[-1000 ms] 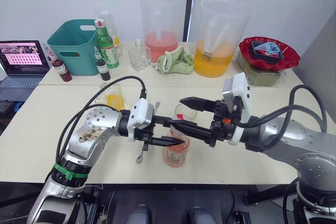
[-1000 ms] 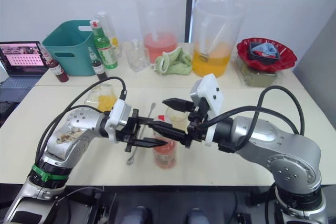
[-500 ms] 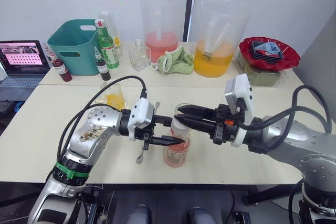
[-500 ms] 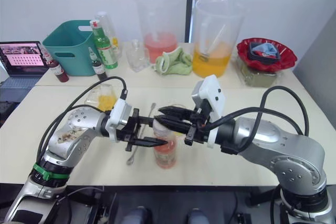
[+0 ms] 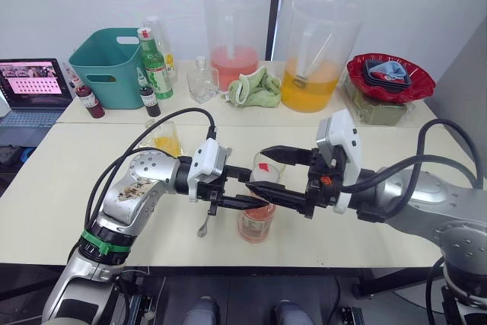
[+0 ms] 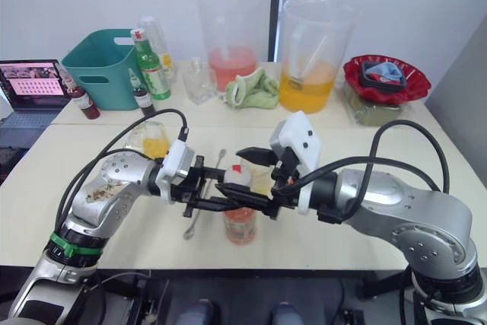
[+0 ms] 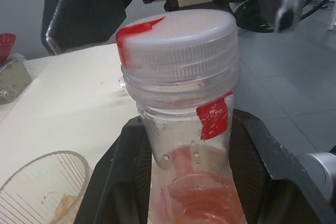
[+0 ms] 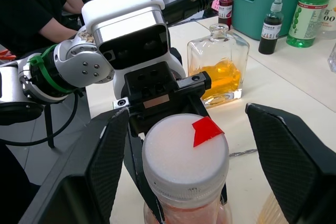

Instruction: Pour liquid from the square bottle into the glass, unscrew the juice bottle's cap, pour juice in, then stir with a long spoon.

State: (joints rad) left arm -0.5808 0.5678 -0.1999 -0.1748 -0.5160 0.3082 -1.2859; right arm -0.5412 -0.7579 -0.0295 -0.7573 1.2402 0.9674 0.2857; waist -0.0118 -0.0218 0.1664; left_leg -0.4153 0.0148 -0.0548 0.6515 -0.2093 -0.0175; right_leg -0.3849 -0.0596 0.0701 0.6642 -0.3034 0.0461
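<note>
— What can't you make out from where you sit?

— From the head camera, my own arms cover most of the juice bottle (image 5: 256, 218). I see its pink lower half standing near the front edge of the cream table (image 5: 68, 188), and the neck is lost behind black fingers. The glass (image 5: 269, 164) is half hidden behind the right gripper (image 5: 274, 173); only its clear rim peeks out. The long spoon (image 5: 215, 192) is a thin silver line lying flat behind the left gripper (image 5: 245, 189), its middle covered.

— And the grips?

— The left gripper is clamped on the juice bottle just under its neck; the left wrist view shows both black fingers (image 7: 121, 171) pressed against the clear plastic. The right gripper is spread wide, one finger on each side of the cap (image 8: 185, 150) without touching it.

— Anything the wrist cameras add?

— Yes. The cap is white, ribbed round its edge, still screwed on, with a red tape tab on top and another on the neck. The right wrist view also shows the square bottle (image 8: 219, 72), flat-sided clear glass, holding yellow-orange liquid in its lower half, standing on the table behind the left arm. A person in a black top (image 8: 31, 9) sits at the edge of that view, cut off.
</note>
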